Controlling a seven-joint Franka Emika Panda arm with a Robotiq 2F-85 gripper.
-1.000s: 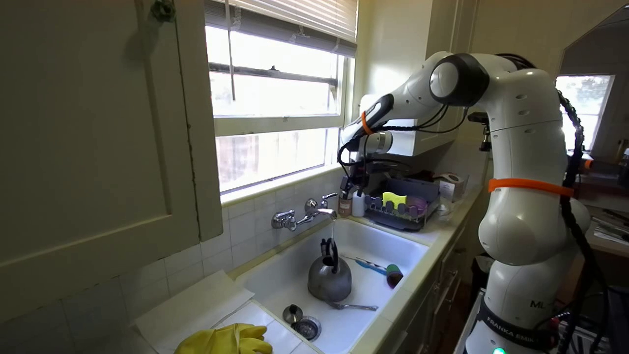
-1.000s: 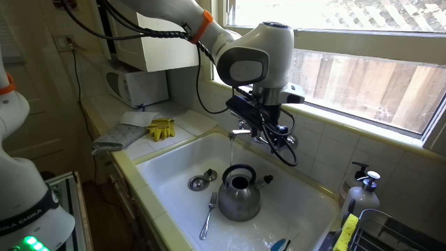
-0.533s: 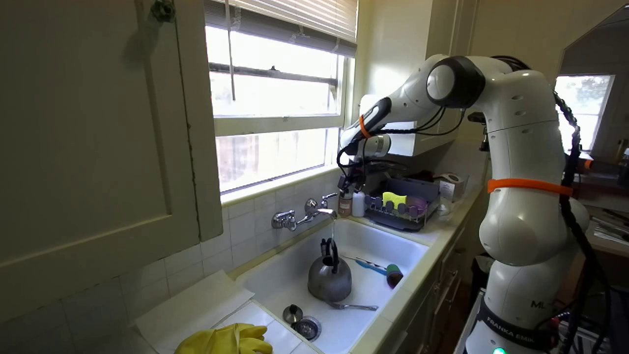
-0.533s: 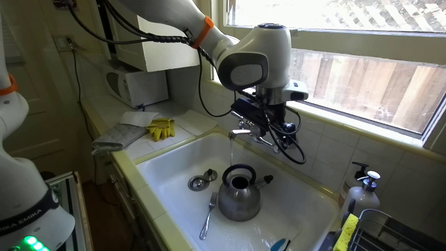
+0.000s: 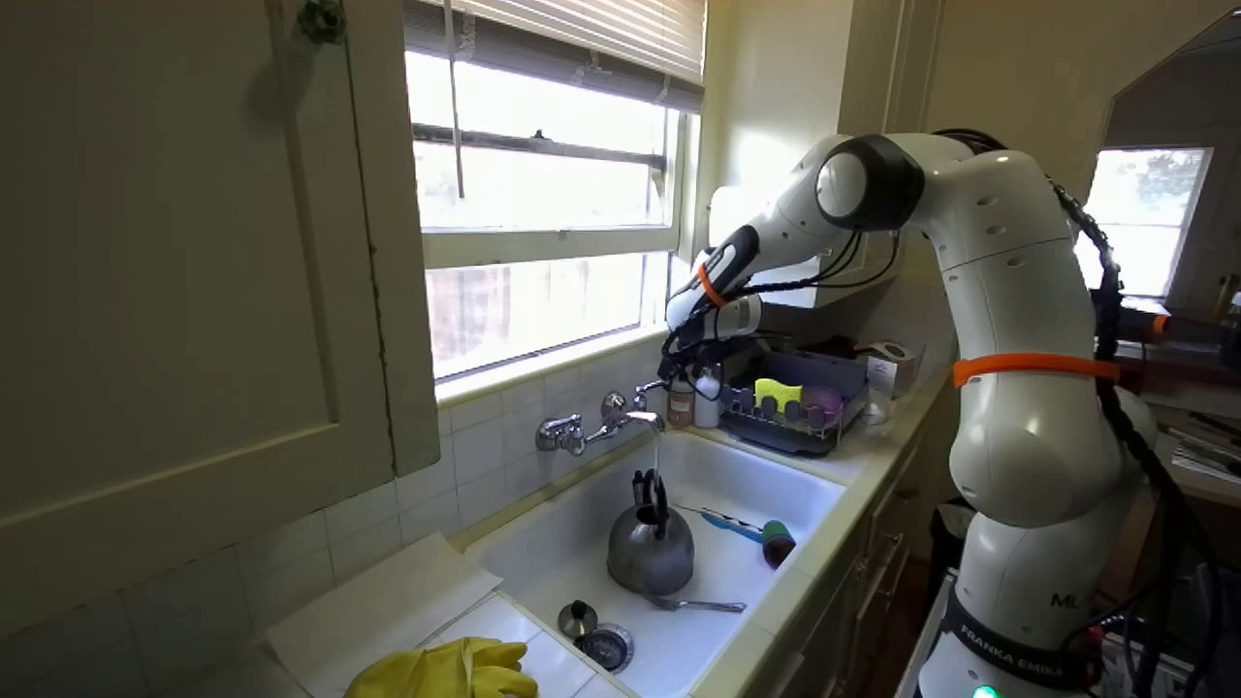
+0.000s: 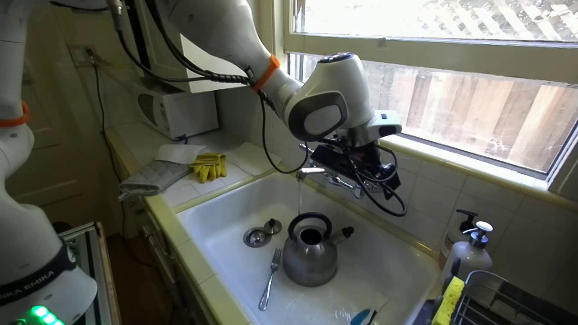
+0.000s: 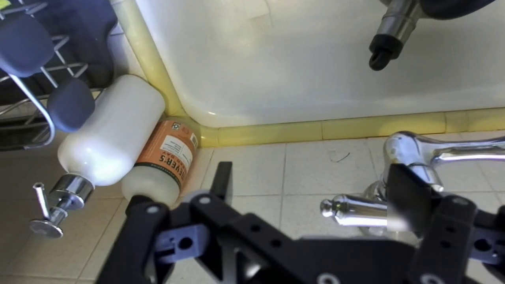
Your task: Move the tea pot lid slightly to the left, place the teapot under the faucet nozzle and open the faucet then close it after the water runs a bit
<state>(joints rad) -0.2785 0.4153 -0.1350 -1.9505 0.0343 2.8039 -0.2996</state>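
Wrist cam: faucet [image 7: 404,149] ptly behind fingers [image 7: 412,193]

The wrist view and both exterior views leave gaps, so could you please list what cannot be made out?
Teapot: in an exterior view, inside too dark to show how full it is.
Faucet: in the wrist view, cut off by the right edge, one handle partly behind a finger.
End effector: in both exterior views, its fingertips too small and dark.
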